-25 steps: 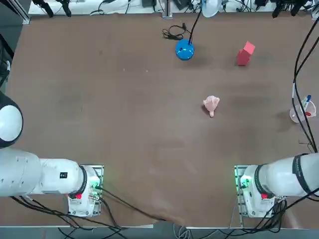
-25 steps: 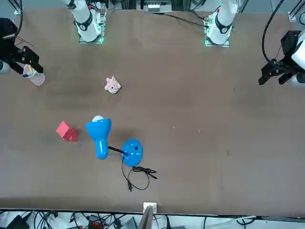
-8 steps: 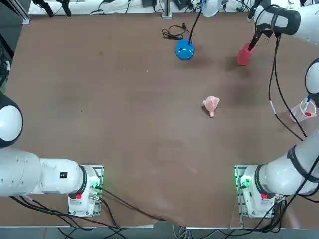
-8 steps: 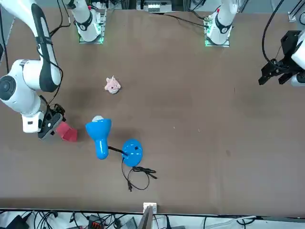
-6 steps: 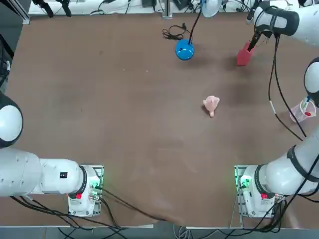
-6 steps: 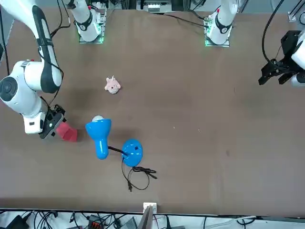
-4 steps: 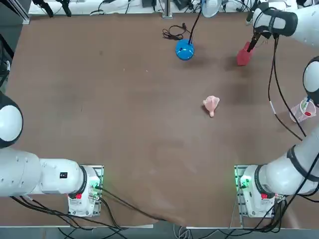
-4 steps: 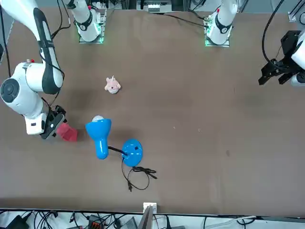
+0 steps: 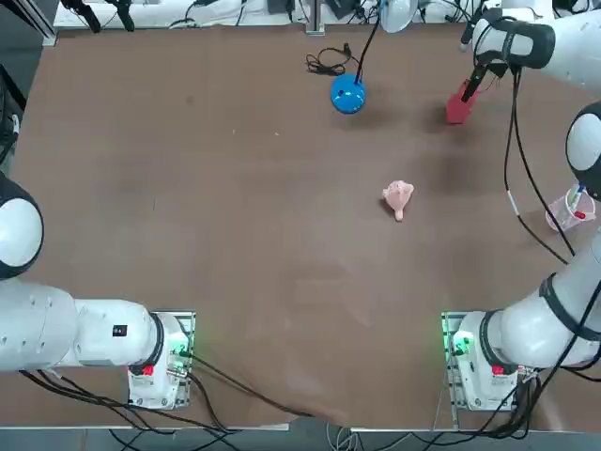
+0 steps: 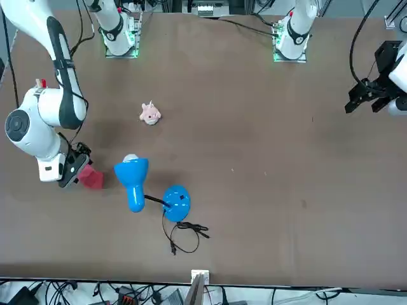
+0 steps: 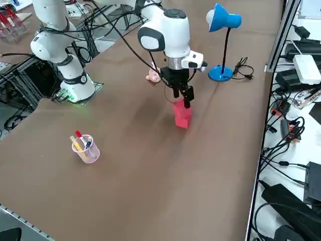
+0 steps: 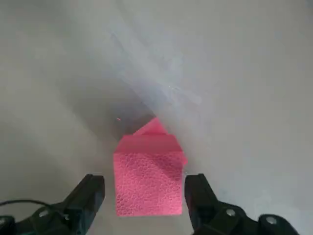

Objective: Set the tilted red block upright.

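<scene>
Right gripper (image 12: 144, 188): jaws apart, above the tilted, matte red rectangular block (image 12: 148, 183); uneven closing contact could topple it.

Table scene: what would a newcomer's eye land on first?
Probably the bright blue lamp, standing on the table's far side from the robot, its cord coiled beside the base. Next, the red block, tilted, with the right gripper at it, open, the fingers still above it. The small pink toy sits alone nearer the middle of the table.
</scene>
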Robot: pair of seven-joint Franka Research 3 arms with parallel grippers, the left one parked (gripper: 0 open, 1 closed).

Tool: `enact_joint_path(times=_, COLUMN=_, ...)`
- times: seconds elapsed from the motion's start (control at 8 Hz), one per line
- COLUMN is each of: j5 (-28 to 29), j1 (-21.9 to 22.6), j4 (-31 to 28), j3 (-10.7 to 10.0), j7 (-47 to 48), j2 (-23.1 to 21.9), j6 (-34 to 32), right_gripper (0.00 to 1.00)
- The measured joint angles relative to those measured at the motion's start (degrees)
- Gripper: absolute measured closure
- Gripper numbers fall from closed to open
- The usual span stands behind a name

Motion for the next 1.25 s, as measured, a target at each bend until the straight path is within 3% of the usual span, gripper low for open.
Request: enact_joint_path(times=1.25, j5=0.02, j1=-0.44, j4=2.09, j3=-0.03, j7=-0.78, j2=2.10, j6=0.26, right_gripper=0.00)
